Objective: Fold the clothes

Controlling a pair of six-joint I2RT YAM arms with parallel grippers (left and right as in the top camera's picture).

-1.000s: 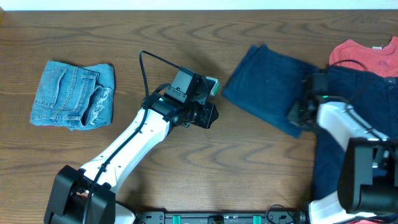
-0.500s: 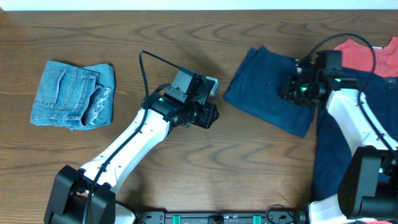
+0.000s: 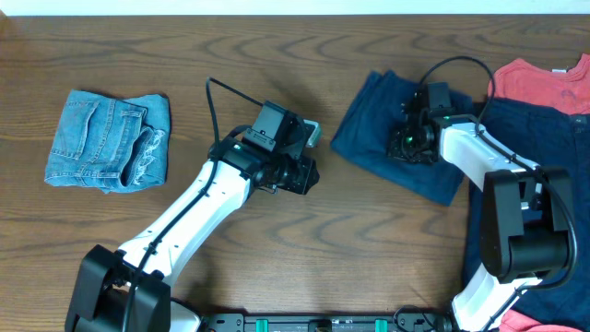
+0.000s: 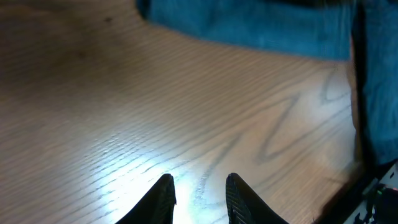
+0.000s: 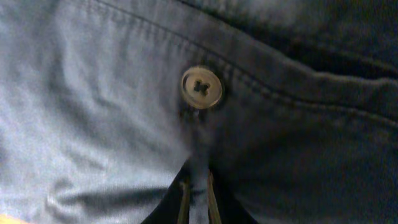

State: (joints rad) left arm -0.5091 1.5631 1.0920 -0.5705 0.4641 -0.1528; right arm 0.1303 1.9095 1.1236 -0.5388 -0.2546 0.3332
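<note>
Right wrist: fingers [image 5: 166,213] on navy shorts [image 5: 93,118]

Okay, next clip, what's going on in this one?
The right gripper is down on the navy shorts, pinching a fold of cloth just below a button. The left gripper hangs open over the bare table, holding nothing. The denim shorts lie folded at the far left. A red T-shirt sits at the far right, partly under more dark cloth.

White arm links [image 3: 198,207], black joints and bases, looping black cables [image 3: 230,89], green indicator lights [image 3: 398,143], dark jaws.
</note>
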